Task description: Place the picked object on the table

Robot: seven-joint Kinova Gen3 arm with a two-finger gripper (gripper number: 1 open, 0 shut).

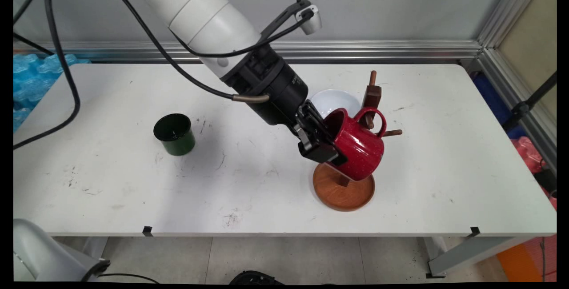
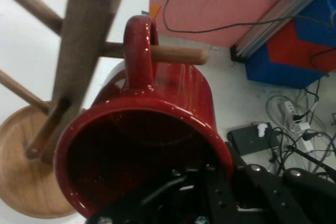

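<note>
A red speckled mug hangs tilted over the round base of a wooden mug tree. My gripper is shut on the mug's rim, one finger inside and one outside. The mug's handle is looped over a peg of the tree. In the hand view the red mug opens toward the camera, and the peg passes through its handle beside the tree's post. The gripper clamps the rim at the bottom right.
A dark green cup stands upright at the table's left middle. Just behind the mug tree sits a white bowl. The peg through the handle sticks out to the right of the mug. The table's right edge lies beyond the tree.
</note>
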